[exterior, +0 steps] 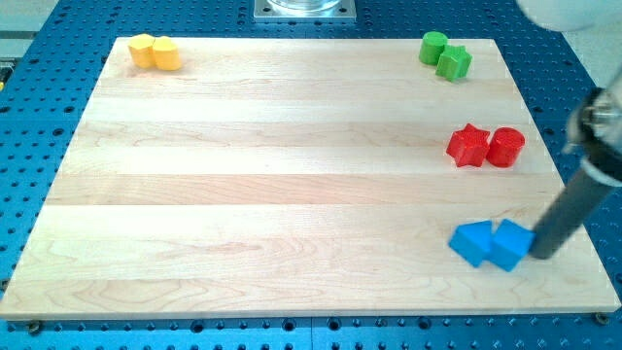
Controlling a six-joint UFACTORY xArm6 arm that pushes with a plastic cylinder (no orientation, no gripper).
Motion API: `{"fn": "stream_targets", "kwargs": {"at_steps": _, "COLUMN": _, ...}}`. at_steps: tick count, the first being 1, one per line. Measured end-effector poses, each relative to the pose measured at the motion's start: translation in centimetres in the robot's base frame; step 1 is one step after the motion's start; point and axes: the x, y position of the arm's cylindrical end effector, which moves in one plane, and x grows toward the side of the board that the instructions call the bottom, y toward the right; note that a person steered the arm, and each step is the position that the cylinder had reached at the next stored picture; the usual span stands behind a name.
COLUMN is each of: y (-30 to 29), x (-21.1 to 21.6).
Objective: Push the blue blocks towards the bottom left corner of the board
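Board: a pale wooden board (292, 175) lying on a blue perforated table (58, 331); every place below is given relative to this board.
Arm: a blurred light-coloured arm body (603, 136) enters beyond the board's right edge, level with the red pair.
Rod: a straight dark rod (573, 209) slants from the arm body down and towards the view's left, crossing onto the board's lower right part.
My tip: my tip (537, 255) rests on the board near its bottom right corner, just beside the right-hand blue block, seemingly touching its right side.
Claw: there is no claw on this arm, only the rod, so nothing is grasped or released.
Blue blocks: two blue blocks (491, 243), angular in shape, touching each other, near the board's bottom right corner, well apart from its bottom left corner.
Red blocks: a red star (469, 146) and a red cylinder (505, 147) touching, near the board's right edge.
Green blocks: two green blocks (445, 55) touching, at the board's top right corner.
Yellow blocks: two yellow blocks (155, 52) touching, at the board's top left corner.
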Motion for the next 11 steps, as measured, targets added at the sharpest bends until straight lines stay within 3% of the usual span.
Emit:
{"fn": "stream_targets", "kwargs": {"at_steps": 1, "y": -4.7, "x": -0.1}}
{"fn": "stream_targets", "kwargs": {"at_steps": 2, "y": -0.5, "x": 1.3}}
{"fn": "stream_targets", "kwargs": {"at_steps": 3, "y": -3.6, "x": 3.7}}
{"fn": "stream_targets", "kwargs": {"at_steps": 5, "y": -10.5, "x": -2.2}}
{"fn": "stream_targets", "kwargs": {"at_steps": 7, "y": -25.9, "x": -1.2}}
{"fn": "stream_targets", "kwargs": {"at_steps": 8, "y": -30.4, "x": -0.9}}
{"fn": "stream_targets", "kwargs": {"at_steps": 11, "y": -33.6, "x": -2.7}}
